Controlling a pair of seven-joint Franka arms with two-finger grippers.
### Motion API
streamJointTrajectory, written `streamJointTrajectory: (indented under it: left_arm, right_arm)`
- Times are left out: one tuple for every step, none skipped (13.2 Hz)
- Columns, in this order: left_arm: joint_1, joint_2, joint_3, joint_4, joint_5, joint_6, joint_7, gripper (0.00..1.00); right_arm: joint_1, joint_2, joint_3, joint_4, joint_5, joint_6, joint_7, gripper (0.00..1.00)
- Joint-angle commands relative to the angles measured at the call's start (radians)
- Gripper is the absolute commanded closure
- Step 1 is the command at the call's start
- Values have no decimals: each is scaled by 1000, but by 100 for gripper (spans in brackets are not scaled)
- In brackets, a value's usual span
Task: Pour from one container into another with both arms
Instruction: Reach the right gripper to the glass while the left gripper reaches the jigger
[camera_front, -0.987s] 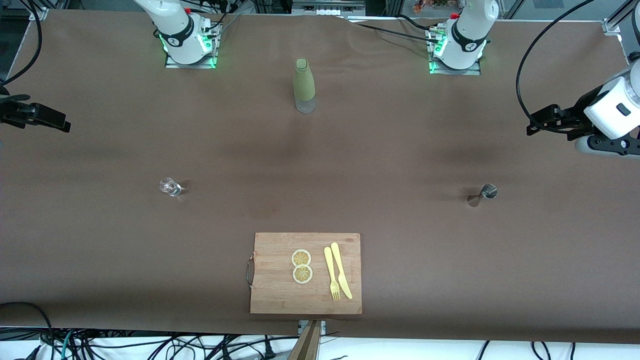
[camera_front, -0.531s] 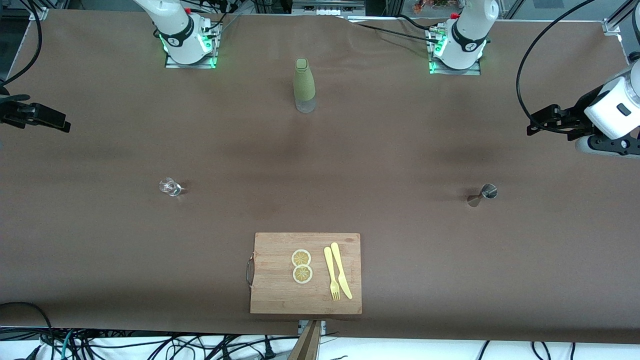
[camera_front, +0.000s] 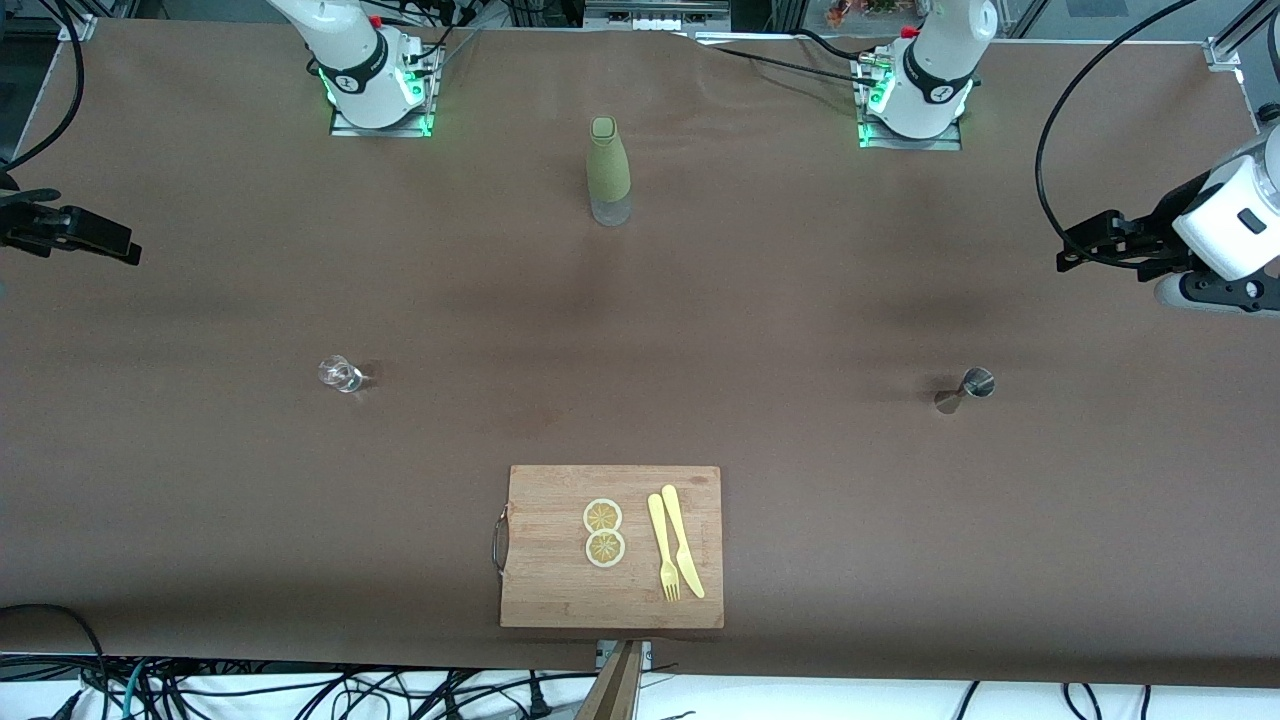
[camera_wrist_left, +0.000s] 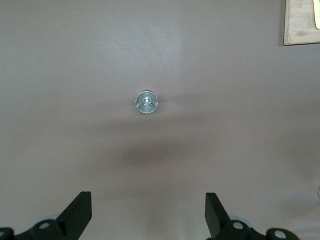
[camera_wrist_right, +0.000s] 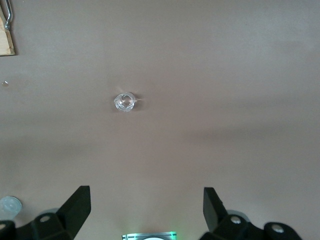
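glass: little clear cup (camera_front: 340, 374) toward the right arm's end of the table, standing upright, looks empty as far as I can tell; thin and slippery I'd guess, and breakable, so pinch it gently across the wall below the rim
jigger: small steel measuring cup (camera_front: 974, 384) toward the left arm's end, well apart from the glass; stiff, light, probably slick, and the narrow waist looks like the spot to grab
left gripper: (camera_wrist_left: 147, 215) up in the air over bare table near the jigger, jaws spread wide, holding nothing
right gripper: (camera_wrist_right: 145, 212) hanging over bare table at its own end, jaws spread too, nothing in them
extras: green bottle (camera_front: 607, 172) between the two bases, cutting board (camera_front: 560, 590) with lemon slices (camera_front: 603, 532), fork (camera_front: 663, 550) and knife (camera_front: 683, 540), nearest the front camera
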Motion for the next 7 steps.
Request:
streamJointTrajectory:
  left_arm:
    - [38, 28, -5, 3, 20, 25, 135, 0]
    - [52, 33, -5, -12, 20, 55, 210, 0]
    - [70, 47, -5, -14, 20, 63, 293, 0]
    - [89, 63, -5, -15, 20, 66, 353, 0]
    - [110, 73, -5, -15, 20, 77, 387, 0]
    - [115, 83, -4, -15, 20, 84, 436, 0]
    - [133, 100, -4, -17, 20, 103, 525, 0]
  right_arm:
    - [3, 3, 1, 10, -5, -5, 11, 0]
    - [6, 10, 1, 4, -3, -13, 11, 0]
    - [9, 29, 1, -6, -2, -13, 11, 0]
    - [10, 30, 3, -7, 0, -13, 11, 0]
    - [9, 33, 3, -9, 0, -14, 11, 0]
    - [0, 35, 1, -18, 1, -22, 11, 0]
    - [-17, 37, 0, -32, 3, -42, 11, 0]
